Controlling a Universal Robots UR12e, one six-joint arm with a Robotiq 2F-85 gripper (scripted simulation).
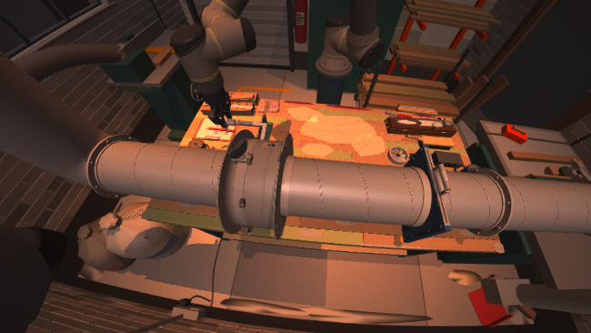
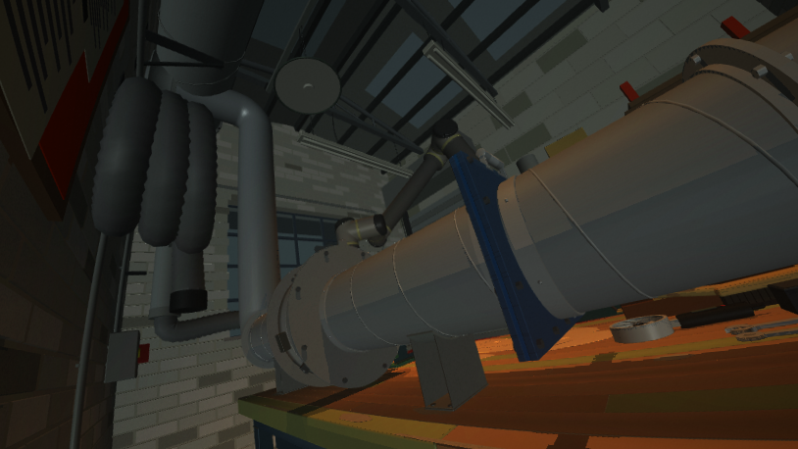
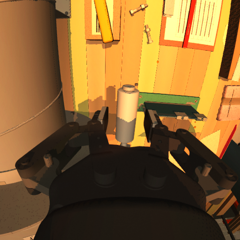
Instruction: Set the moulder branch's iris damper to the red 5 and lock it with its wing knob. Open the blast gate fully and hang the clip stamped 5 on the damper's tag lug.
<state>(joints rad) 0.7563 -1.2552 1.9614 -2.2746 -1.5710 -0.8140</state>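
Observation:
The iris damper (image 1: 252,184) is the wide flanged drum on the long duct across the bench, and its pale cylindrical handle (image 3: 126,115) stands between my fingers in the wrist camera. My gripper (image 3: 125,121) is open around that handle and holds nothing; seen from the side camera it (image 1: 224,119) sits behind the damper's far rim. The blue blast gate (image 1: 432,191) clamps the duct further right, with its slide handle (image 1: 442,178) on top. A green rack (image 3: 169,108) just beyond the handle carries small metal clips, whose stamps I cannot read.
The duct (image 1: 354,189) spans the whole bench and blocks the near side. Behind the damper lie a clipboard (image 3: 188,25), a yellow tool (image 3: 103,20) and loose bolts (image 3: 148,34). A tape measure (image 1: 398,154) and a tool tray (image 1: 420,123) sit toward the right.

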